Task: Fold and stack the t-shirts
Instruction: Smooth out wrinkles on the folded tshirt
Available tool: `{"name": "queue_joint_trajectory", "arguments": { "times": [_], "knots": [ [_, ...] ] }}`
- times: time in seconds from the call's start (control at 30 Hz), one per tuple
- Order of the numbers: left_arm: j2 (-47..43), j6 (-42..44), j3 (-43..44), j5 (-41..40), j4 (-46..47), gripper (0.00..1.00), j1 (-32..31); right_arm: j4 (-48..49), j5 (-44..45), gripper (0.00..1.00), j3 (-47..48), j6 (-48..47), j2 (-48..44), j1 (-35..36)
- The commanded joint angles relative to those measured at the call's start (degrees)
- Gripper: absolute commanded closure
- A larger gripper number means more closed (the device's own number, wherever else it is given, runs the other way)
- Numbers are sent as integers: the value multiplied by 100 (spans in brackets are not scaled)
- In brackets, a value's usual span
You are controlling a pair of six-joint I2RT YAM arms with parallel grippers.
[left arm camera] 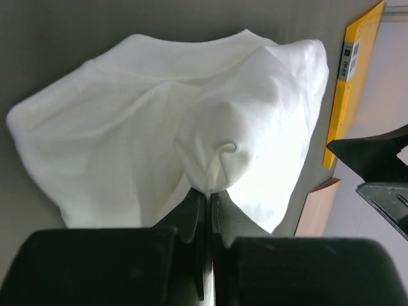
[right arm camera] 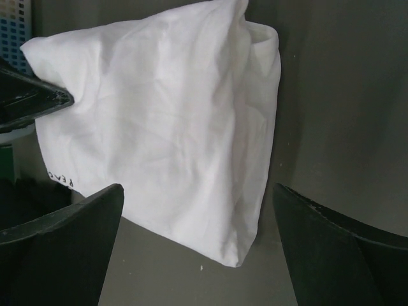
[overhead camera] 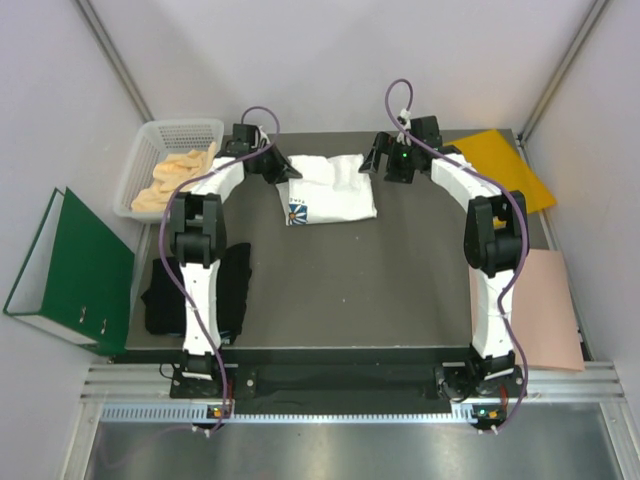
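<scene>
The white t-shirt [overhead camera: 330,188] lies folded at the back middle of the dark table [overhead camera: 350,290], its blue-and-daisy print at its near left corner. My left gripper [overhead camera: 287,172] is shut on a pinch of the white shirt's [left arm camera: 159,127] left edge. My right gripper [overhead camera: 376,158] is open at the shirt's right edge, its fingers [right arm camera: 331,242] spread wide just off the back corner of the shirt [right arm camera: 166,121], holding nothing. The black t-shirt [overhead camera: 232,290] lies crumpled at the table's near left, partly under my left arm.
A white basket [overhead camera: 170,135] with pale cloth stands at the back left. A green binder [overhead camera: 70,270] lies off the table's left. An orange-yellow envelope [overhead camera: 505,165] lies at the back right and a pink paper sheet [overhead camera: 545,310] at the right edge.
</scene>
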Motion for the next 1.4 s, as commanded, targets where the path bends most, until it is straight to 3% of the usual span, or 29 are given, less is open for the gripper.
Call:
{"name": "queue_joint_trajectory", "arguments": {
  "times": [0.0,0.2,0.23,0.3,0.33,0.53,0.63,0.67,0.7,0.83,0.87,0.97,1.07,1.37],
  "knots": [
    [-1069,92,-586,-340,260,100,132,109,-89,0,-34,-36,-215,-53],
    [-631,127,-562,-244,-73,100,220,109,-115,0,-43,26,-153,-27],
    [-525,162,-535,-166,-65,89,220,109,-115,0,-35,26,-162,-27],
    [-218,197,-333,123,-74,44,229,109,-107,0,-35,26,-153,-9],
    [-60,232,-254,221,-48,3,229,101,-98,0,-35,35,-153,-1],
    [-452,443,-130,73,-232,1,334,-13,-63,2,141,-79,-109,131],
    [-804,522,-288,-41,-294,1,413,21,-300,55,448,-159,66,289],
    [-884,549,-375,-85,-320,1,422,-48,-283,86,684,-115,145,368],
    [-937,575,-402,-129,-433,1,439,-84,-265,88,817,-80,320,395],
    [-1016,733,-411,-147,-758,1,448,-216,-221,77,1362,69,795,448],
    [-1025,751,-429,-182,-803,1,448,-233,-221,65,1493,87,875,448],
    [-1061,812,-543,-252,-865,1,448,-286,-142,52,1714,70,1139,448],
    [-947,813,-535,-200,-944,1,448,-339,-46,45,1802,26,1297,448],
    [-507,760,-456,125,-918,1,404,-198,95,42,1583,-1,1341,448]
  ]
}}
